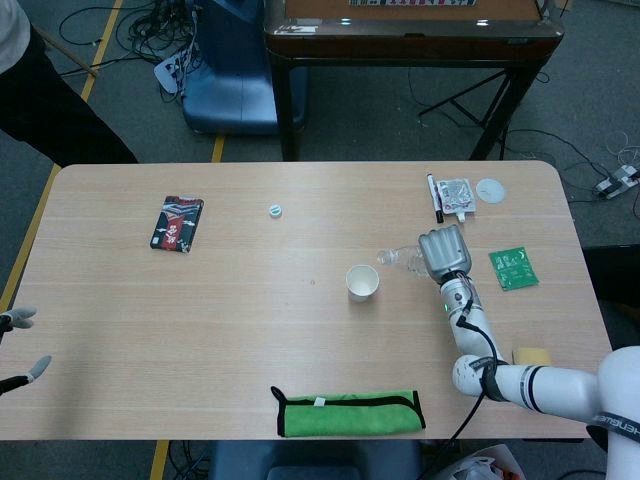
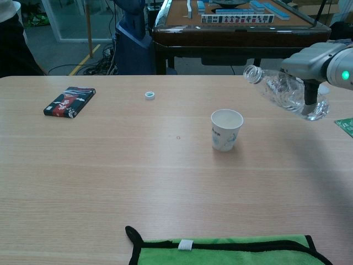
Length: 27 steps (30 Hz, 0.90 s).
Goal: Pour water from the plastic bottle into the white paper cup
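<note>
The white paper cup (image 1: 362, 282) (image 2: 226, 129) stands upright mid-table. My right hand (image 1: 444, 253) (image 2: 309, 62) grips the clear plastic bottle (image 1: 401, 258) (image 2: 281, 89) above the table, to the right of the cup. The bottle is uncapped and tilted steeply, with its open mouth pointing left toward the cup and still short of the rim. No water stream shows. My left hand (image 1: 20, 344) hovers off the table's left edge, fingers apart, holding nothing.
The bottle's small cap (image 1: 275, 210) (image 2: 149, 95) lies behind the cup to the left. A dark packet (image 1: 177, 223) (image 2: 69, 102) sits far left. A green cloth (image 1: 350, 411) (image 2: 226, 251) lies at the front edge. Sachets, a pen and a lid (image 1: 490, 190) sit at the back right.
</note>
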Each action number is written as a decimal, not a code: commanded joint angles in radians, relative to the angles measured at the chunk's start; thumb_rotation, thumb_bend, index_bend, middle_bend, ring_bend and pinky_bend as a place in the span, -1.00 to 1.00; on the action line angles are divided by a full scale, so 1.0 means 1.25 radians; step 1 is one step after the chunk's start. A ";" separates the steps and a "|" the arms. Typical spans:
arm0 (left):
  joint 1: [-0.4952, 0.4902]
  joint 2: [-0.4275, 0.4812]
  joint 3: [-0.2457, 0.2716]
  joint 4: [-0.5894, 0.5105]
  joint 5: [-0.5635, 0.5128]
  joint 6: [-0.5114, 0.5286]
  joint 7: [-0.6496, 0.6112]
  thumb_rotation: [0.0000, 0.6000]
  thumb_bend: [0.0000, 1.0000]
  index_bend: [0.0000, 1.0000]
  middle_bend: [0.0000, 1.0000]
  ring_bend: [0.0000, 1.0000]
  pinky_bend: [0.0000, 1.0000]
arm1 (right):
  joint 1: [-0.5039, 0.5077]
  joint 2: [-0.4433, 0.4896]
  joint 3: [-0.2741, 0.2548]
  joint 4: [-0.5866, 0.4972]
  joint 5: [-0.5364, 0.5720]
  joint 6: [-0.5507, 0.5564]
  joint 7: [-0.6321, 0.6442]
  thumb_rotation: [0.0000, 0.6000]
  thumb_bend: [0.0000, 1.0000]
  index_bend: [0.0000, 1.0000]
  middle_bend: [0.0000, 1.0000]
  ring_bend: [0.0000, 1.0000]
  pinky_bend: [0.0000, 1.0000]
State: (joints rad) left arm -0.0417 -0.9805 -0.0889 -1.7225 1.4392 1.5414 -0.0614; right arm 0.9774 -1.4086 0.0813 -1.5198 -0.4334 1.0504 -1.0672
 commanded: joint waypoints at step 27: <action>0.003 0.005 -0.002 -0.005 -0.006 0.002 0.002 1.00 -0.73 -0.38 -0.20 -0.28 0.37 | 0.056 -0.020 -0.043 -0.021 0.047 0.079 -0.164 1.00 -0.48 0.22 0.24 -0.09 -0.06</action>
State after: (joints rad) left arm -0.0375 -0.9742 -0.0917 -1.7282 1.4313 1.5442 -0.0588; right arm 1.0473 -1.4328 0.0279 -1.5450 -0.3750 1.1479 -1.2714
